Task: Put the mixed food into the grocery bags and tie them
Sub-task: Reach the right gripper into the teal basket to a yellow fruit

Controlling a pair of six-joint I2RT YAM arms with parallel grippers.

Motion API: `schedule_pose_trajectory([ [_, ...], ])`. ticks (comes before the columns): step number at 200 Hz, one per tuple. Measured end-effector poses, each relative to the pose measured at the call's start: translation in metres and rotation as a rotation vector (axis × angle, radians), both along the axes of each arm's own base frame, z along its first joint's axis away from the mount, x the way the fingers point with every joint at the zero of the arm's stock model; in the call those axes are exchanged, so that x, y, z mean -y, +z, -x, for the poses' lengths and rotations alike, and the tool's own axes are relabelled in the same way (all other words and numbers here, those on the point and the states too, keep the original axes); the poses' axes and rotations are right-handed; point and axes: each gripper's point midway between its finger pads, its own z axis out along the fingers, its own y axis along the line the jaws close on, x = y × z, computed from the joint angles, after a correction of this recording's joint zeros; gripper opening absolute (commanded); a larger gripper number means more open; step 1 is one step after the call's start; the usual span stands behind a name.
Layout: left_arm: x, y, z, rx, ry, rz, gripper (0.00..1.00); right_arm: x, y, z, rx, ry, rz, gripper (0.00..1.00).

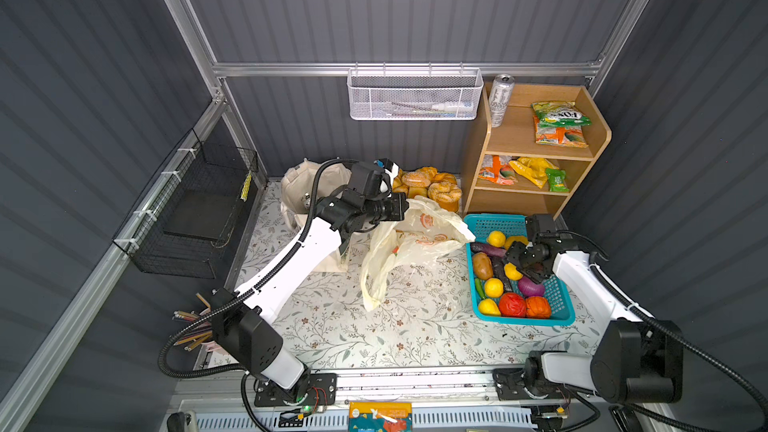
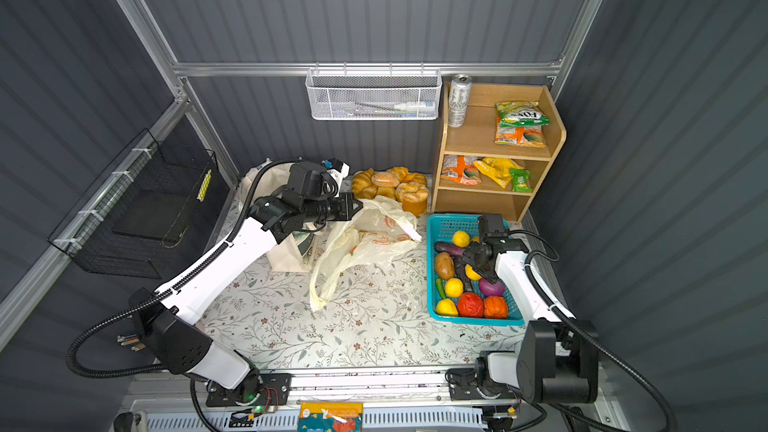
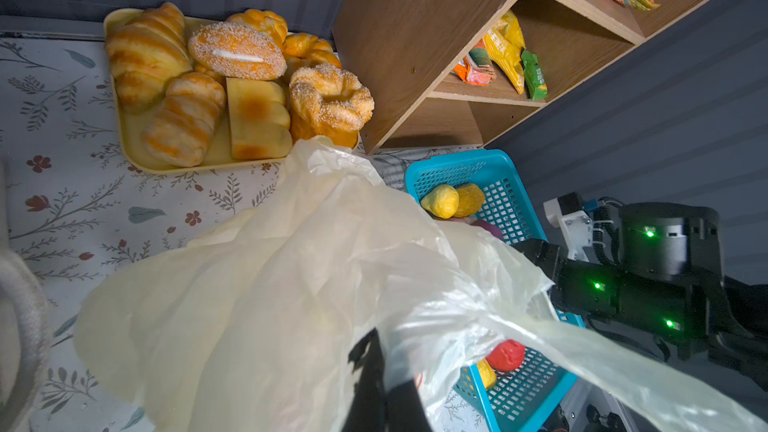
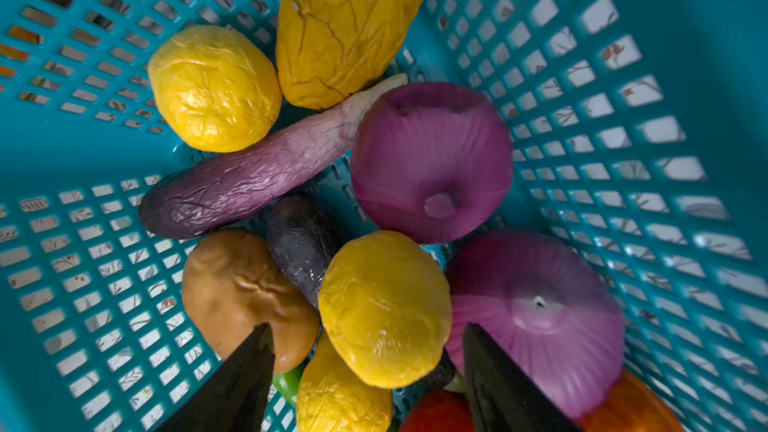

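1. The left arm [image 1: 291,259] has white shell covers and black round joints.
2. A black ribbed hose [image 1: 162,361] runs along it.
3. The right arm [image 1: 582,280] has the same white shells, black joints and ribbed hose.
4. The left base is fixed on a black plate [image 1: 326,384] with screws; thin red wires [image 1: 318,397] show there.
5. Small green lights [image 3: 597,285] glow on the black wrist of the right arm.
6. The right tool [image 4: 366,330] has black pointed fingers [image 4: 241,384].

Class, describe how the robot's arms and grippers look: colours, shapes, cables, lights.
Both arms, left arm and right arm, have white shells between bulky black joints. Black ribbed cable hoses run alongside each. The right gripper has dark, pointed, wedge-shaped fingers. Small green lights glow on the right arm's black wrist.
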Motion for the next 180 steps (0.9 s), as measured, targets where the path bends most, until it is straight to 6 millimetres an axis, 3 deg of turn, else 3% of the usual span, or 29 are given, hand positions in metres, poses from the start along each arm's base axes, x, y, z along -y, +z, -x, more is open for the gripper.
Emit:
schedule_pose_trajectory([
  [65, 0.009, 0.0, 0.008, -0.011, 0.009, 0.001, 0.0, 0.001, -0.024, -0.005, -0.025, -0.008, -0.021, 0.68],
  [104, 0.007, -0.001, 0.006, -0.004, 0.025, -0.007, 0.0, -0.004, -0.027, -0.005, -0.007, 0.015, -0.046, 0.57],
  [146, 0.005, -0.002, 0.004, -0.001, 0.037, -0.015, 0.0, -0.012, -0.003, -0.003, 0.103, 0.051, -0.099, 0.43],
  [180, 0.003, -0.003, 0.003, 0.001, 0.048, -0.023, 0.0, -0.024, 0.035, -0.008, 0.26, 0.108, -0.188, 0.41],
])
